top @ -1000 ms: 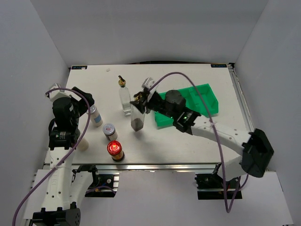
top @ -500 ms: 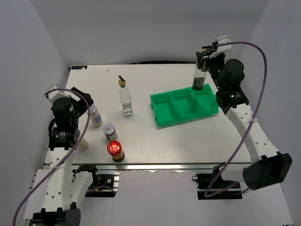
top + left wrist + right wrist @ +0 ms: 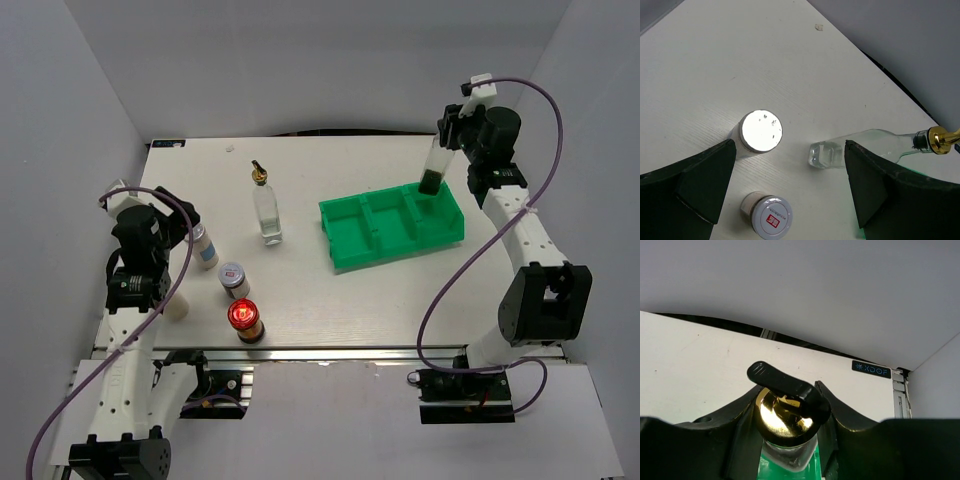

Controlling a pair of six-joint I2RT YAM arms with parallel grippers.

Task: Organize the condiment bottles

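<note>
Right gripper (image 3: 447, 142) is closed around the neck of a tall glass bottle (image 3: 434, 170), just under its gold pourer top with the black lever (image 3: 786, 385). The bottle has a dark layer at its bottom and hangs upright with its base down above the rightmost compartment of the green three-compartment tray (image 3: 350, 256). The compartments hold nothing. On the far table edge behind the pourer, a small dark label reads "XDOF" (image 3: 870, 369). Left gripper (image 3: 790, 185) hangs above the table (image 3: 330, 290) with its fingers spread wide, gripping nothing. Below it stand a silver-lidded shaker (image 3: 761, 131) and, near it, a small jar (image 3: 771, 216) whose lid carries a red mark too small to read. A second clear bottle with a gold top (image 3: 266, 210) stands well to the left of the tray and holds some clear liquid at its bottom. A dark red-capped bottle (image 3: 245, 320) sits nearest the front edge.
</note>
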